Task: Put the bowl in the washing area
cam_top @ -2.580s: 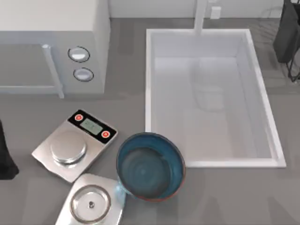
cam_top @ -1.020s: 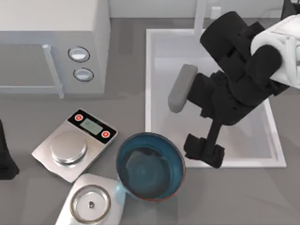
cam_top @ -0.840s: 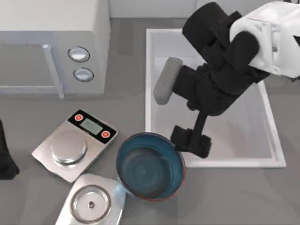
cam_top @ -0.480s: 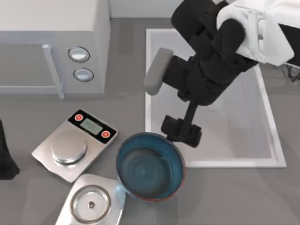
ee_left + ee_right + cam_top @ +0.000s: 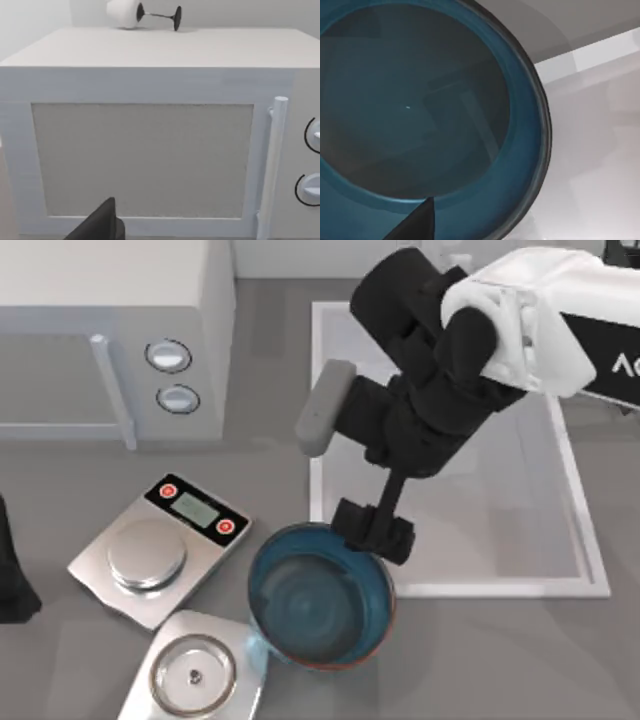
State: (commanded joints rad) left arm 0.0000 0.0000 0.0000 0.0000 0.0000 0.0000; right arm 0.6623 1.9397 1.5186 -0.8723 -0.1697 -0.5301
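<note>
**Right arm closing in on the bowl rim, no grasp yet**

Top view: step in hand is the approach to grasp. Right tool [image 5: 372, 531] hangs over the bowl [image 5: 320, 595] at the part of its rim nearest the washing area [image 5: 452, 590]. Bowl sits on the counter [image 5: 500, 660] near the front edge, just outside the basin's front-left corner, with the scale [image 5: 160, 548] and the lidded square plate [image 5: 195, 676] close beside it. Can't tell whether the tool's fingers are open or closed, or whether they touch the rim. Left arm is parked at the counter's left edge.

Left wrist view: faces the microwave [image 5: 150, 140] door; a wine glass [image 5: 142, 14] lies on its side on top. Left tool state can't be told either.

Right wrist view: teal bowl interior close under the camera, white basin beyond the rim.

Next move, my read: drop so the fingers straddle the rim wall, close, lift clear of the raised basin edge, carry right into the sink.

Versus 2.6 s ago: the right arm was off at the far right corner; since then it has swept across the basin, edging slightly further over the bowl rim in the last half second. Bowl hasn't moved.
</note>
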